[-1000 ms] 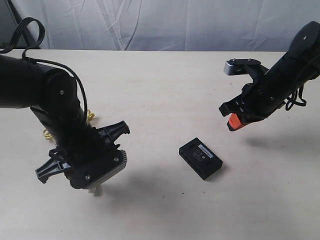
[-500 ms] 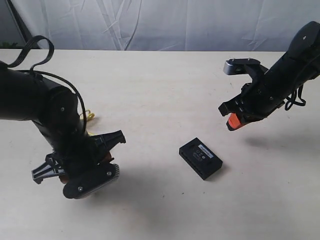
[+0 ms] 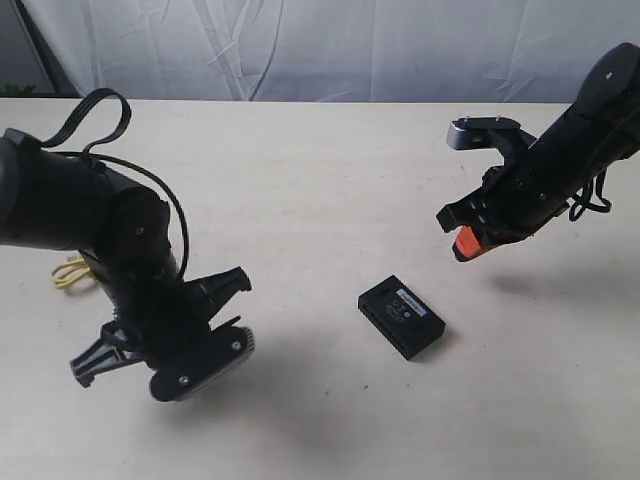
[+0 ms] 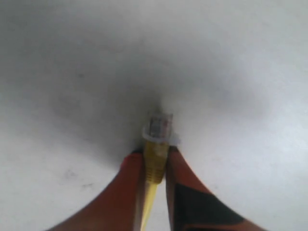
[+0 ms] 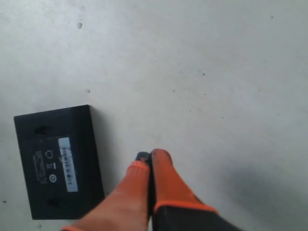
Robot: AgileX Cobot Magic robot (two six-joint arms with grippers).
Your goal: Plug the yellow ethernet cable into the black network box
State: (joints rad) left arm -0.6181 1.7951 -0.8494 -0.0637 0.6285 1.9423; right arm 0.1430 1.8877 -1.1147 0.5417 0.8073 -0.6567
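Observation:
My left gripper point(image 4: 154, 156) is shut on the yellow ethernet cable point(image 4: 155, 161) just behind its clear plug point(image 4: 160, 126), which sticks out past the orange fingertips close over the table. In the exterior view that gripper point(image 3: 150, 345) is low at the front left, and a yellow coil of the cable point(image 3: 72, 273) lies just left of the arm. The black network box point(image 3: 401, 315) with its white label lies flat on the table right of centre. My right gripper point(image 3: 465, 243) hovers above and to the right of the box point(image 5: 58, 161), its orange fingers point(image 5: 161, 178) pressed together with nothing held.
The pale wooden table point(image 3: 320, 170) runs back to a white curtain point(image 3: 330, 45). Black cables loop off the left arm point(image 3: 95, 110). The silver wrist camera point(image 3: 485, 131) sits on the right arm.
The left arm has shifted and turned, uncovering the yellow coil on its left. The right arm and the box have not moved.

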